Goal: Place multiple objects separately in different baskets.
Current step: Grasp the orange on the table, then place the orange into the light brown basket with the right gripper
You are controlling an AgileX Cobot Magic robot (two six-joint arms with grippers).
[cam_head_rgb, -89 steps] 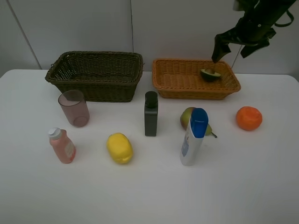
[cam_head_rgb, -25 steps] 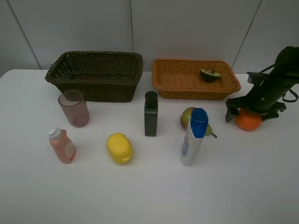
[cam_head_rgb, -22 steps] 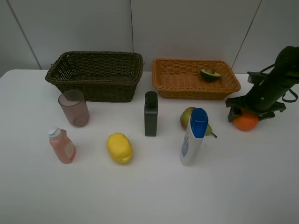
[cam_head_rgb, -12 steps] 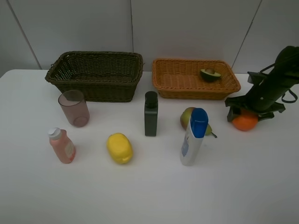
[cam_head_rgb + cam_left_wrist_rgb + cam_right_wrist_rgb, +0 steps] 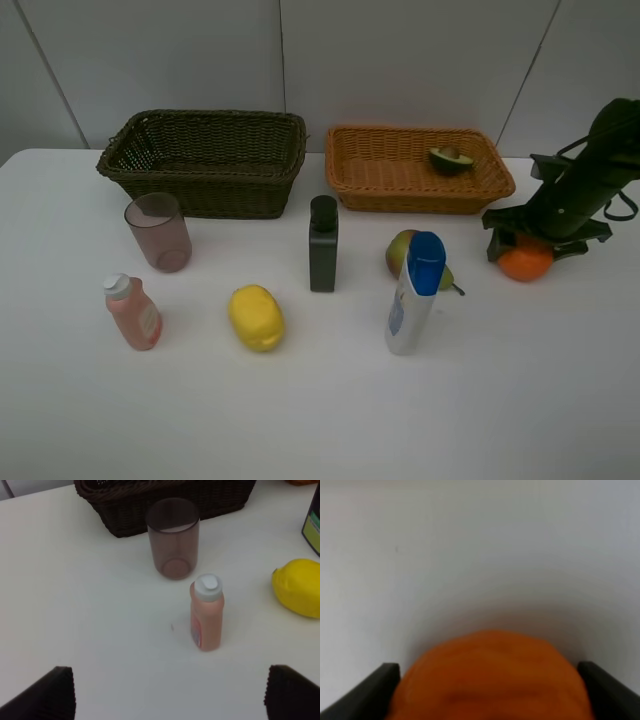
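My right gripper (image 5: pixel 535 243) is down at the table's right side, shut on the orange (image 5: pixel 525 263), which fills the gap between the dark fingers (image 5: pixel 366 695) in the right wrist view (image 5: pixel 490 677). The avocado half (image 5: pixel 450 159) lies in the light orange basket (image 5: pixel 380 190). The dark basket (image 5: pixel 205 180) is at the back left. On the table stand the pink cup (image 5: pixel 158 232), pink bottle (image 5: pixel 132 312), lemon (image 5: pixel 256 317), dark green bottle (image 5: pixel 323 244), pear (image 5: pixel 402 251) and blue-capped bottle (image 5: pixel 413 294). My left gripper (image 5: pixel 170 695) hangs open near the pink bottle (image 5: pixel 206 613).
The white table (image 5: pixel 330 410) runs on toward the camera past the row of objects. A pale wall stands behind the baskets. In the left wrist view the cup (image 5: pixel 173 537) stands before the dark basket (image 5: pixel 165 497), with the lemon (image 5: pixel 298 586) off to one side.
The right arm came down from over the light orange basket to the orange. In the last second its jaws closed on the orange, nudging it slightly left. The left arm stayed still.
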